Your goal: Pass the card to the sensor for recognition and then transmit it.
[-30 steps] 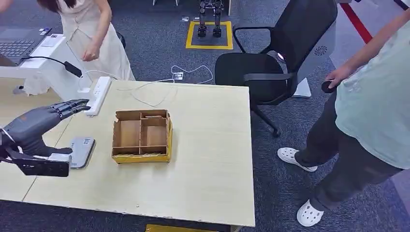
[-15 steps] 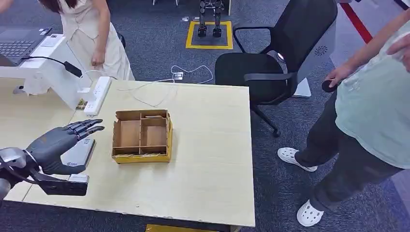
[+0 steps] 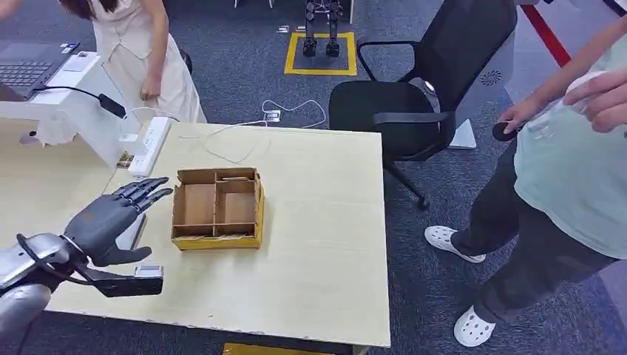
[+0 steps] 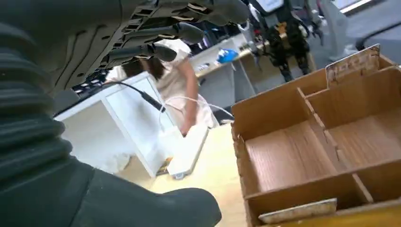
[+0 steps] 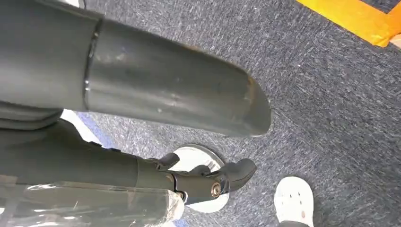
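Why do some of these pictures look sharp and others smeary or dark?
Head view: even room light, soft shadows, the cardboard box and table crisp. Left wrist view: the left robot hand sits so near the lens that it looms dark and soft, and the background is hazy and tilted. Right wrist view: the right robot hand is a big dim shape with a dull sheen; the carpet looks grainy.

Sensor [image 3: 131, 231] half behind robot hand [image 3: 111, 218]
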